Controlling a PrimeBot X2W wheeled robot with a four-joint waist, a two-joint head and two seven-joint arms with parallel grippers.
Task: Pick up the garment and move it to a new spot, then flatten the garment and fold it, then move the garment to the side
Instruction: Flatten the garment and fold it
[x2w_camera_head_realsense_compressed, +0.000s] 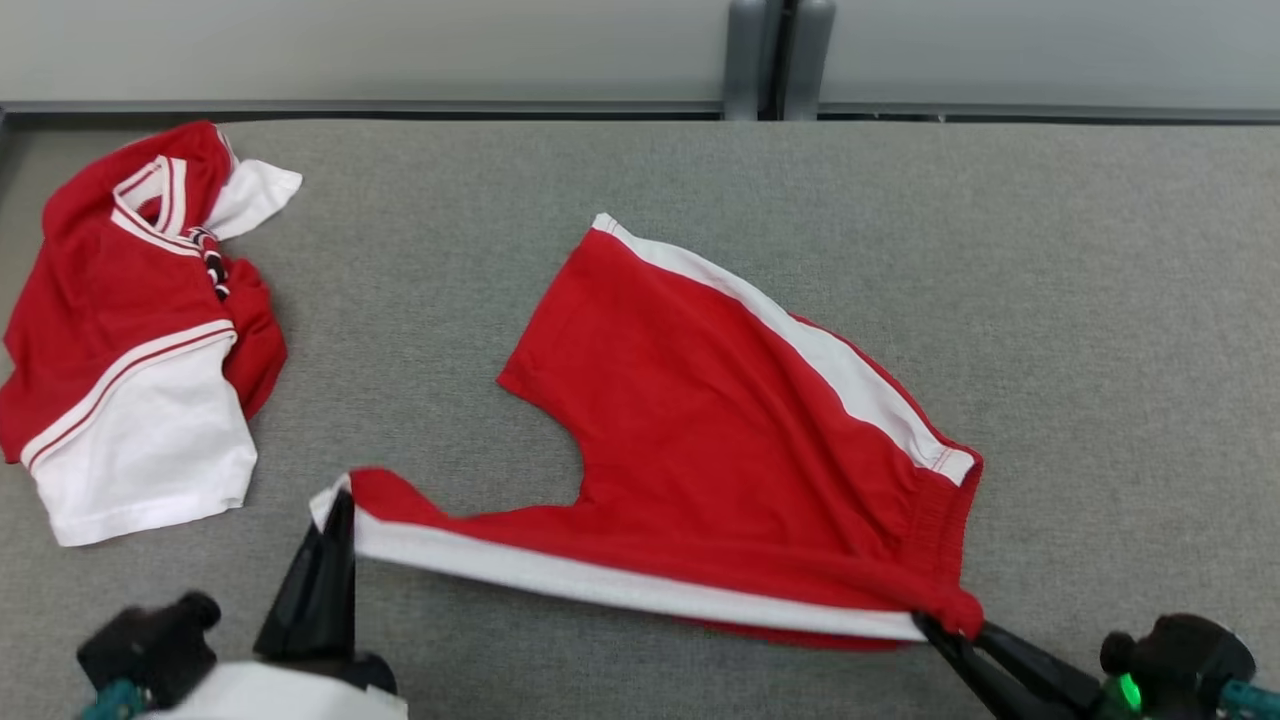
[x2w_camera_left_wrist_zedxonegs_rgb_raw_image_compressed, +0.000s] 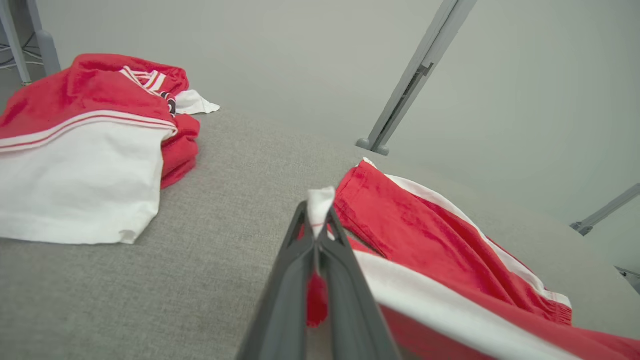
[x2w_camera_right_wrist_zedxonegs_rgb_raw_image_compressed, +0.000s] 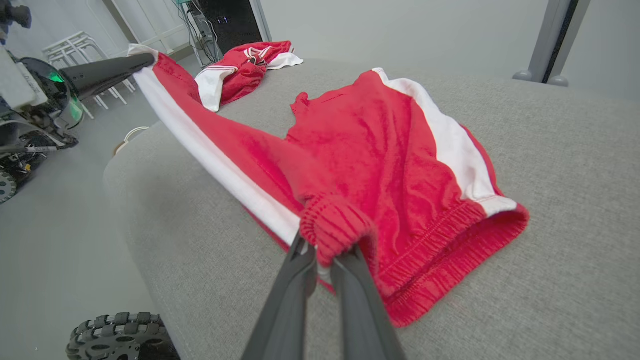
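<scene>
The red cloth shorts with white side stripes (x2w_camera_head_realsense_compressed: 720, 420) are lying on the grey fabric table (x2w_camera_head_realsense_compressed: 1100, 300). The left gripper (x2w_camera_head_realsense_compressed: 343, 502) is pinching a leg hem. The right gripper (x2w_camera_head_realsense_compressed: 928, 626) is pinching the waistband. It looks like flattening is going on; folding and moving aside are waiting.

Open counter (x2w_camera_head_realsense_compressed: 420, 300) runs between the spread shorts (x2w_camera_head_realsense_compressed: 720, 420) and the crumpled garment (x2w_camera_head_realsense_compressed: 130, 340) at left, and right of the shorts. Two posts (x2w_camera_head_realsense_compressed: 745, 60) stand beyond the far edge.
</scene>
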